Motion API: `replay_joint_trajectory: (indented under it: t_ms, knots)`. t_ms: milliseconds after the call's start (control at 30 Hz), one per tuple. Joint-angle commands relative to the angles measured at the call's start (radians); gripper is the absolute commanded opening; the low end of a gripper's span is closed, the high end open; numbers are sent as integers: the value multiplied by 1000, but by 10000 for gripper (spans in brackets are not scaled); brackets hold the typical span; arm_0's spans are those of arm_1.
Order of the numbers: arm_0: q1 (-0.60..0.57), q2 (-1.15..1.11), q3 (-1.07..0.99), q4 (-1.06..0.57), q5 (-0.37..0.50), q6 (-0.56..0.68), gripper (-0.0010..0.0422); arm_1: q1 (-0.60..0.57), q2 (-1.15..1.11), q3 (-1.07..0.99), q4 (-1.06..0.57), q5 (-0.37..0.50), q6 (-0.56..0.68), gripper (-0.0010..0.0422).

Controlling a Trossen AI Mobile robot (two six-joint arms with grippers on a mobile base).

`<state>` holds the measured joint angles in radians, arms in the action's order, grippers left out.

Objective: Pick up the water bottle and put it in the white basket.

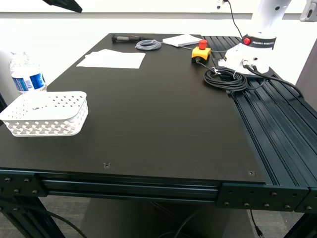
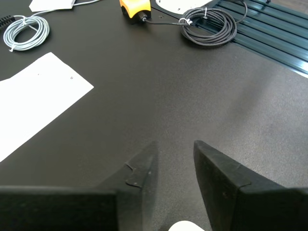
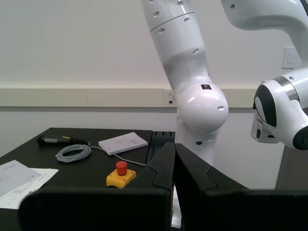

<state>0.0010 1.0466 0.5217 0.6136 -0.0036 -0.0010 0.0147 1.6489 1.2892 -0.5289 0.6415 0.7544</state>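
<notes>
**Bottle half-hidden behind the basket, both grippers clear of it**

The water bottle (image 1: 26,73) stands upright at the exterior view's left edge, its lower part hidden behind the white basket (image 1: 47,114), which sits just in front of it on the bench (image 1: 158,124); whether the two touch is hard to tell; only a white bit, likely the basket's edge, shows in a wrist view

My first gripper (image 2: 173,159) hangs over bare bench, its fingers (image 2: 219,178) a narrow gap apart and holding nothing; my second gripper (image 3: 174,163) has its fingers (image 3: 192,178) pressed together, empty, pointing toward a white robot arm (image 3: 192,72)

Further back lie white paper sheets (image 1: 113,58), a grey cable coil (image 1: 148,45), a booklet (image 1: 182,40), a yellow emergency-stop button (image 1: 201,51) and a black cable coil (image 1: 226,78); a dark shape (image 1: 64,4) is cut off at the exterior view's top edge, too little to identify
</notes>
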Motion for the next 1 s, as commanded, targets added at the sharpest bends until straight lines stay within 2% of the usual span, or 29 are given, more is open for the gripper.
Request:
replay_joint_trajectory:
  t_ms: [33,167,433,1000]
  knots:
    - [0,0,1,4,0,0,1,-1,0,-3,0,5,7,80]
    - [0,0,1,4,0,0,1,-2,0,-3,0,4,8,90]
    - [0,0,1,4,0,0,1,-2,0,-3,-1,3,9,145]
    - [0,0,1,4,0,0,1,-2,0,-3,2,-7,4,146]
